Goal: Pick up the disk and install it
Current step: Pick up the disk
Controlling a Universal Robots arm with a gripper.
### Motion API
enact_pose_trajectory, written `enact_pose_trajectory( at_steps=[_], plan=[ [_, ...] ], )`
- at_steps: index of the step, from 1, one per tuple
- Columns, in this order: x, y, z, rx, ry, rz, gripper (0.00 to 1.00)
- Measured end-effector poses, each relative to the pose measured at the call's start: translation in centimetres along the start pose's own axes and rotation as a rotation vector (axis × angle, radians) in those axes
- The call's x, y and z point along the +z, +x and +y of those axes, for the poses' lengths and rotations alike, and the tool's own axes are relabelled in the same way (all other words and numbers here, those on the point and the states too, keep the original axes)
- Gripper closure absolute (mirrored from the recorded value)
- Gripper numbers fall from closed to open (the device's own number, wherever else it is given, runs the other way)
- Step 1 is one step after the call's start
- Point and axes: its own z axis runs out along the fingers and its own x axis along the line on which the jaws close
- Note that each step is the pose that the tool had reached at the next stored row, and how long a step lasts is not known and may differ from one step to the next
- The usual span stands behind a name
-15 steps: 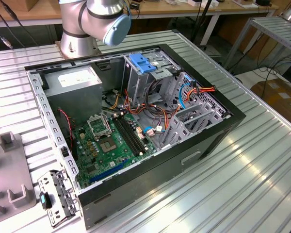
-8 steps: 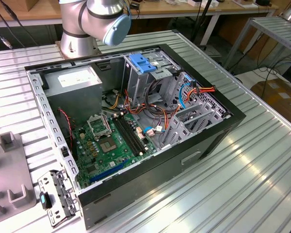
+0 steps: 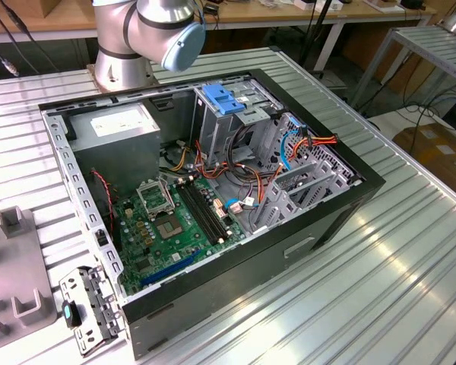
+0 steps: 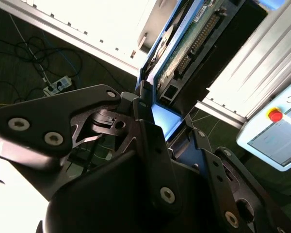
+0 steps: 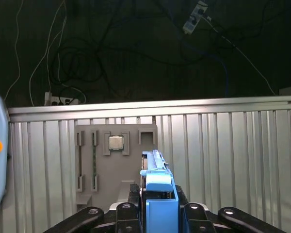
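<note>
In the exterior view, an open computer case [image 3: 213, 198] lies on the ribbed tabletop [image 3: 395, 251]. Its motherboard [image 3: 175, 220] is exposed at frame centre, and the grey drive cage [image 3: 228, 133] with its blue bracket [image 3: 223, 99] stands at upper middle. The robot arm [image 3: 137, 30] rises at the top edge, and a grey fixture plate [image 3: 15, 281] sits at the exterior view's lower left. In the second wrist view, the tool [image 4: 165, 121] is clamped on the disk [image 4: 189, 39]. Its black fingers [image 4: 150, 141] grip the blue-railed sides, the disk's green circuit-board face is toward the camera, and a teach pendant [image 4: 276, 136] with a red stop button [image 4: 275, 115] lies beyond. In the first wrist view, the disk [image 5: 157, 179] stands edge-on in the tool [image 5: 157, 204], held clear above the tabletop. Past it is the fixture plate [image 5: 102, 170], carrying a processor chip [image 5: 116, 142], and beyond that a dark floor strewn with cables [image 5: 87, 63]. By these pictures the pick-up looks done. The disk is in the tool's grip, not in the cage, so the whole installation appears left to do.
</note>
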Motion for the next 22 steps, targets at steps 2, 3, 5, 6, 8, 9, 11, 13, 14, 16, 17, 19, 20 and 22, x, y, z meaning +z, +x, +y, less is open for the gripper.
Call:
enact_pose_trajectory(
  at_steps=[2,3,5,6,8,9,11,13,14,16,17,19,20,22],
  plan=[
    [0.0,-0.01,-0.15,0.0,0.0,0.0,0.63],
    [-0.01,-0.01,-0.22,0.0,-0.0001,0.0,0.63],
    [-0.01,-0.02,-0.35,0.0,0.0,0.0,0.63],
    [-0.01,-0.02,-0.41,0.0,0.0,0.0,0.63],
    [-0.01,-0.03,-0.52,0.0,0.0,0.0,0.63],
    [-0.02,-0.03,-0.58,0.0,0.0,0.0,0.63],
    [-0.02,-0.05,-0.86,0.0,-0.0001,0.0,0.63],
    [-0.03,-0.06,-1.12,0.0,0.0,0.0,0.63],
    [-0.03,-0.06,-1.21,0.0,0.0,0.0,0.63],
    [-0.03,-0.07,-1.37,0.0,0.0,0.0,0.63],
    [-0.04,-0.08,-1.45,0.0,0.0,0.0,0.63],
    [-0.04,-0.08,-1.63,0.0,-0.0001,0.0001,0.63],
    [-0.04,-0.09,-1.75,0.0,0.0,0.0,0.63],
    [-0.05,-0.1,-1.89,0.0,0.0,0.0,0.63]
  ],
)
